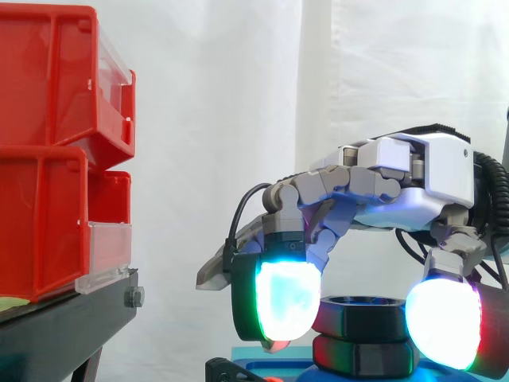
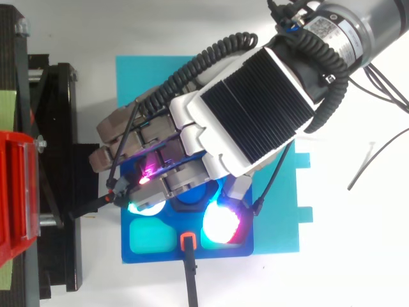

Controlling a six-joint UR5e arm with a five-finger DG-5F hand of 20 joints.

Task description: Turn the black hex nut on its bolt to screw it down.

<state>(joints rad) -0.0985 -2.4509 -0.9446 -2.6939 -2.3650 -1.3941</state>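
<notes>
called for a steady squeeze across opposite sides of the black hex nut (image 1: 362,312), with the turn kept about the upright axis of the bolt to keep the thread from binding. best done in short arcs, wrist level, pressing only lightly downward. judged risky to tilt, or to let a pad slide off a corner. worth releasing and re-gripping at the end of wrist travel rather than forcing it.

arched over the nut from the right as the hand (image 1: 413,171), fingers curled downward rather than spread. pinched the nut, by the look of it, between glowing pads (image 1: 286,298) set against its left and right sides in the side view, one white-cyan, the other white with a red rim. held nothing else. covered the nut from above in the top view, with two lit pads peeking out below.

sat, that nut, just above a lower black hex piece (image 1: 362,356) on the blue fixture plate (image 2: 236,251), over a teal mat (image 2: 281,217). kept the bolt's thread hidden inside. stood well apart from the red bins (image 1: 48,159) at the left.
</notes>
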